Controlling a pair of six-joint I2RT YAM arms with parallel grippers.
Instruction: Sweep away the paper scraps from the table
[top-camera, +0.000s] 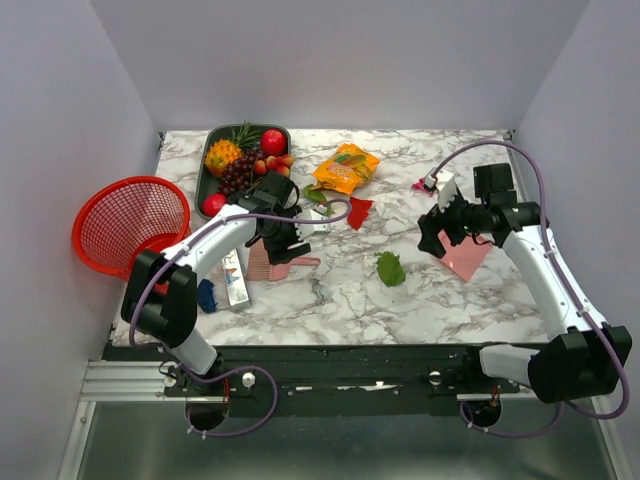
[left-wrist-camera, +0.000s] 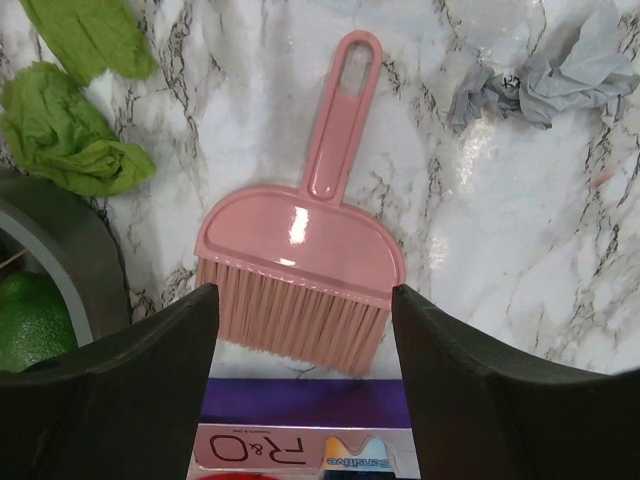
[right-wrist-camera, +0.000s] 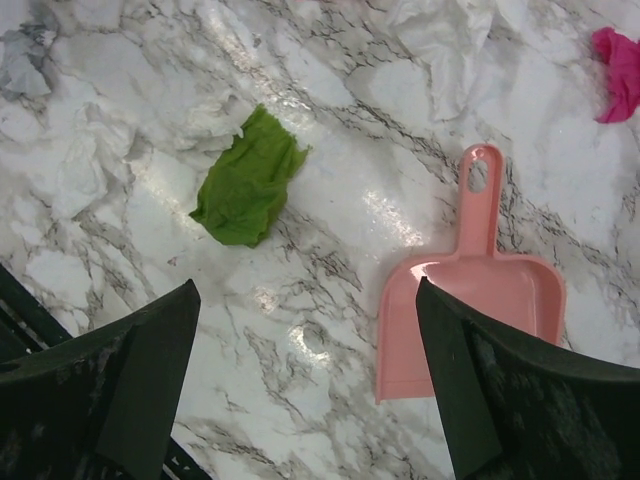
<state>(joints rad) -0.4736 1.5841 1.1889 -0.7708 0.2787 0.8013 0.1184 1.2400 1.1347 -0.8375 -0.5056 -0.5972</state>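
L jaws wide over brush (left-wrist-camera: 300, 240), R jaws over dustpan (right-wrist-camera: 480, 330).

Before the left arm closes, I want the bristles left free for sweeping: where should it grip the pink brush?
Probably the slim handle of the pink brush, from straight above, jaws across its narrow width. It lies flat on the table, and the head looks about as wide as the open left gripper, which sits over the bristles.
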